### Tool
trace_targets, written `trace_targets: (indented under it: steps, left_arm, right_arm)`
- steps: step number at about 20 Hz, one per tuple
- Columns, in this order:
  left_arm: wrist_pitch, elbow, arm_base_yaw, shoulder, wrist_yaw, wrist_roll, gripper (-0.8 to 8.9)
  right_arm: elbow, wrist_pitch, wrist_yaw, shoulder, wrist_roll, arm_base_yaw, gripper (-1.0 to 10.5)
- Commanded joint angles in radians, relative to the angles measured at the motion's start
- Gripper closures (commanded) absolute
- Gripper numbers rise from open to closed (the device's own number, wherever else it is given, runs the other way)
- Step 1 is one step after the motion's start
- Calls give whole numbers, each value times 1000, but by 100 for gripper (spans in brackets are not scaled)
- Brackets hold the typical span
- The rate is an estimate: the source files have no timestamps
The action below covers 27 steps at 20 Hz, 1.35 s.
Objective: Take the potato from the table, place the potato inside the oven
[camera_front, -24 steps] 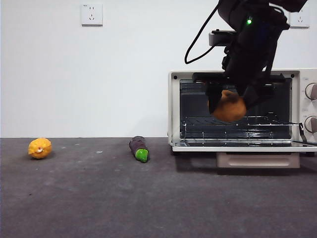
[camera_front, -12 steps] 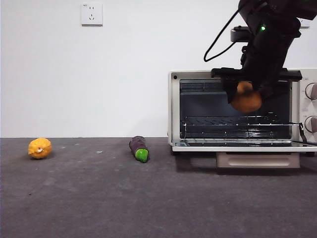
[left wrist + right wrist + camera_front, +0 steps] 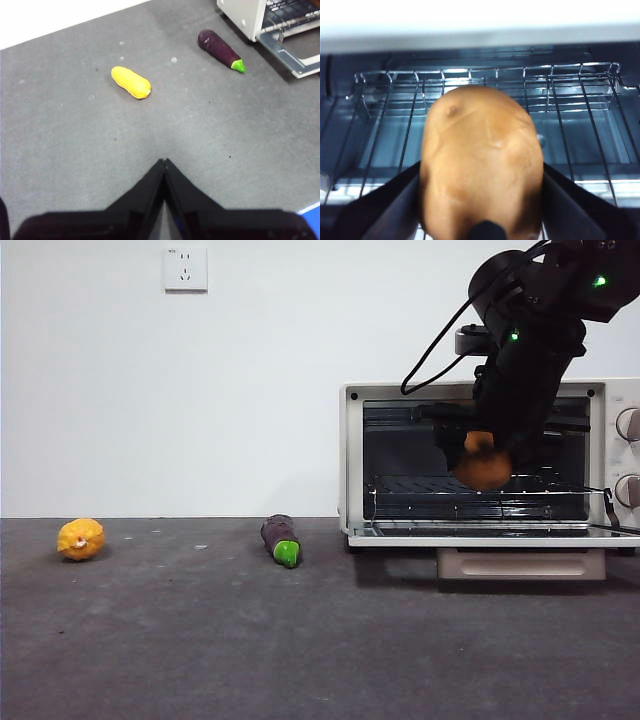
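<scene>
Front view: the potato (image 3: pixel 483 469) is off the table (image 3: pixel 200 640) and hangs in the right end effector (image 3: pixel 482 462), seen against the open oven (image 3: pixel 352 460) at about the height of the wire rack (image 3: pixel 420 490). The pick-up looks done; what is left, as I judge it, is to get the potato set down on the rack, release it and withdraw. From this level angle I cannot tell whether it has crossed the door line or is only in front of the opening. It reads as a roundish lump here, and its long axis cannot be made out. A yellow fruit (image 3: pixel 81 538) and an eggplant (image 3: pixel 280 539) lie on the table well to the side, apart from each other. Left wrist view: the left end effector (image 3: pixel 164 165) waits above bare table with its jaws pressed together and nothing between them; the fruit (image 3: pixel 131 82), the eggplant (image 3: pixel 220 50) and a corner of the oven (image 3: pixel 245 15) with its lowered door show beyond it. Right wrist view: the potato (image 3: pixel 481 160) fills the middle, clamped between the two black jaws at its sides. Its long axis runs away from the wrist toward the oven's cavity, the free rounded end pointing at the rack (image 3: pixel 485 95), which lies just ahead under the oven's top edge.
</scene>
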Motion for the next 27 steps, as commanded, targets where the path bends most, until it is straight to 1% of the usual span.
trace_targets:
  steps: [1,2,4,5,6,12,13,15,18,20,21,22,25,26,27]
  left_arm:
    - [3,-3,-2,14,-6,4,819]
    - [3,-3,-2,21,-6,4,819]
    - [3,-3,-2,36,-6,4,819]
    - [3,-3,-2,44,-6,4,819]
    - [3,-3,-2,51,-6,4,819]
    - [3,-3,-2,75,-4,17,819]
    - [3,-3,-2,75,1,19,819]
    - [3,-3,-2,75,1,19,819]
    - [4,-3,-2,77,7,19,820]
    - [4,-3,-2,89,79,18,819]
    - [4,-3,-2,102,94,9,820]
    - [4,-3,-2,116,99,1,820]
    - [13,-3,-2,182,101,-8,820]
    - [37,-3,-2,207,109,-8,820]
    - [76,-3,-2,233,130,-8,820]
  right_arm:
    - [-8,-13,0,27,25,0,736]
    - [-8,-12,0,27,32,0,653]
    - [-7,-13,0,27,38,0,406]
    - [-7,-12,1,27,38,0,302]
    - [-6,-13,1,27,39,0,285]
    - [-6,-31,1,6,42,14,285]
    - [-6,-46,8,-12,43,20,285]
    - [-6,-94,55,-60,43,39,285]
    - [-6,-224,74,-163,43,64,286]
    - [-6,-343,93,-256,39,95,287]
    - [-6,-410,113,-312,35,114,288]
    - [-6,-465,124,-364,23,130,288]
    - [-6,-628,163,-537,-60,185,289]
    - [-6,-679,170,-599,-79,200,289]
    - [-6,-728,176,-663,-80,213,290]
